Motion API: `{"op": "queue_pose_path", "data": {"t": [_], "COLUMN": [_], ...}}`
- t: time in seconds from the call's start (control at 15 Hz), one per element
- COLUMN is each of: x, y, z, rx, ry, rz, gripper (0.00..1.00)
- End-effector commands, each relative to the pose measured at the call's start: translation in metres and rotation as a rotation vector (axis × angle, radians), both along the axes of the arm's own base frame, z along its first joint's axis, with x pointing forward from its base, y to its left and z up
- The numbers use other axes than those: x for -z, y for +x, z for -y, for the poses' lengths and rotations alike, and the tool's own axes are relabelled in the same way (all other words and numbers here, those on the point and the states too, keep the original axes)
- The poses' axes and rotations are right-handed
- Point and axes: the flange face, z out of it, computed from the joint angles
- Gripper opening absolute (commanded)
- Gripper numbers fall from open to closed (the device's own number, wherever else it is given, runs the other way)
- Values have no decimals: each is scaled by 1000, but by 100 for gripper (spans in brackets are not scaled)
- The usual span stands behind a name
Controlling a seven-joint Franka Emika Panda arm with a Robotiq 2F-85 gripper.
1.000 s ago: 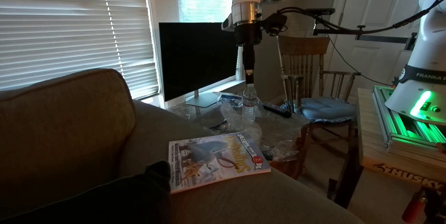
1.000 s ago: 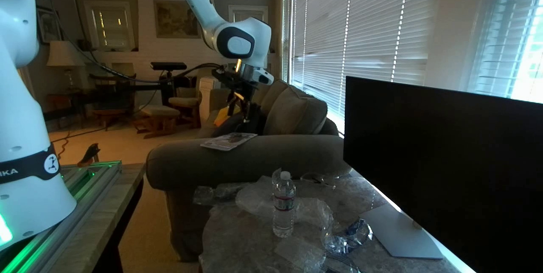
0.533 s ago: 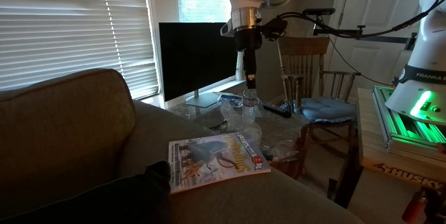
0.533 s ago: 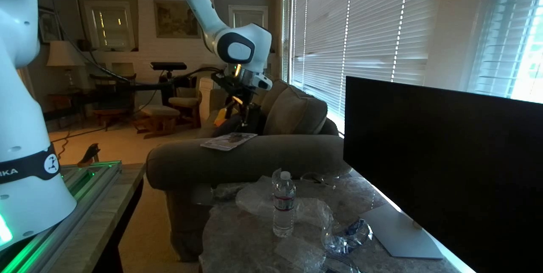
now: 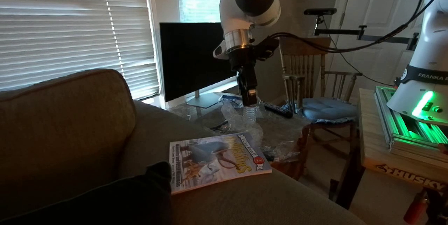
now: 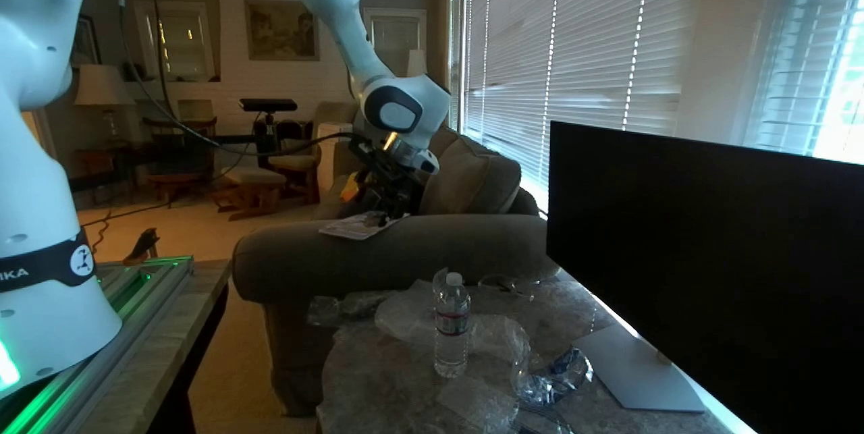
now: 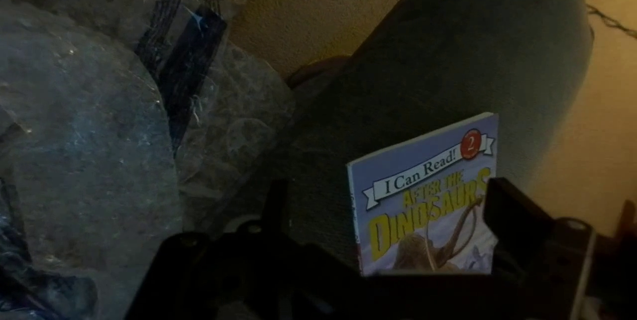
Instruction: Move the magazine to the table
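In the wrist view, the magazine (image 7: 425, 200) lies flat, cover up, right of center on the couch arm (image 7: 438, 61). The gripper (image 7: 388, 190) is wide, its jaws at either side of the cover in the frame, presumably to straddle it and pinch opposite edges.

In an exterior view, the table (image 6: 378, 380) occupies lower center, beside the couch arm; the transfer path should therefore be short. The gripper overlaps the magazine just left of center; the area is dark, and contact cannot be confirmed.

In an exterior view, the gripper shows near frame center, in front of the bottle (image 5: 250, 113). Compared with the earlier frame, it sits lower and more tilted; the magazine, at lower center, is unmoved.
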Motion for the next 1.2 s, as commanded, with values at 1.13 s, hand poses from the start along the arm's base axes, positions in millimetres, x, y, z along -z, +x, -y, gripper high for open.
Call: {"op": "queue_pose_path", "data": {"t": [1.13], "x": [56], "y": [24], "z": [-30], "rx": [0], "ry": [172], "rz": [-145], "gripper": [100]}}
